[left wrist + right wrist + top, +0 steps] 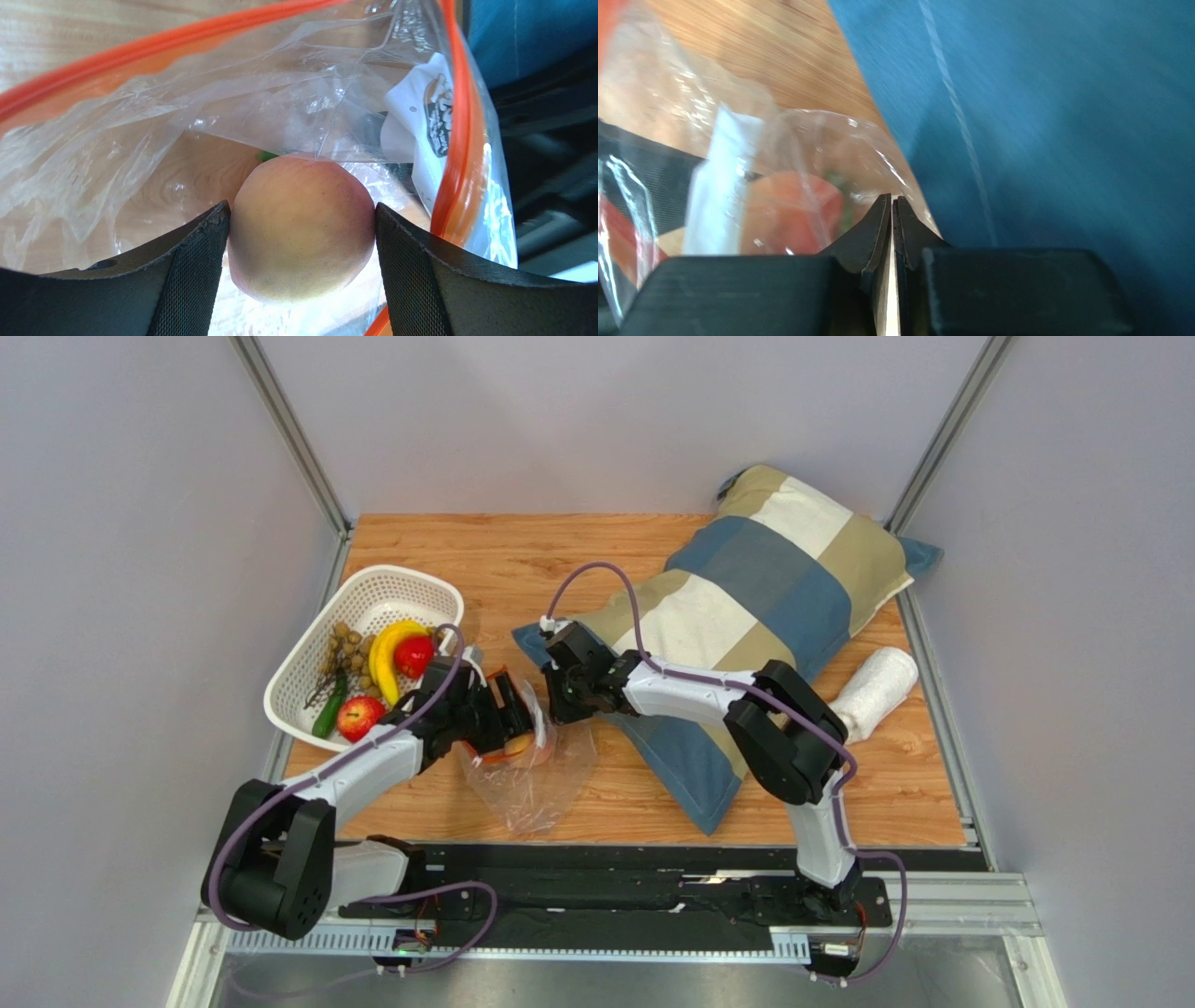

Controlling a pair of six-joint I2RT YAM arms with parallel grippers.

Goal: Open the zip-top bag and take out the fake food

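Seeing left gripper [516, 725] inside the zip-top bag [540, 784], pads clamped on both sides of the peach [302, 224] (bag flat on table [491, 560], just beside pillow [758, 602]). Right gripper [892, 203] pinched together on bag's rim film. Other fake food [379, 665] sitting in basket [368, 588], apart from bag

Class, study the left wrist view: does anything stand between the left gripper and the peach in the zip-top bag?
Nothing visible does. The left gripper is inside the zip-top bag's open mouth, and the peach sits bare between its fingers. The right gripper pinches the bag's edge.
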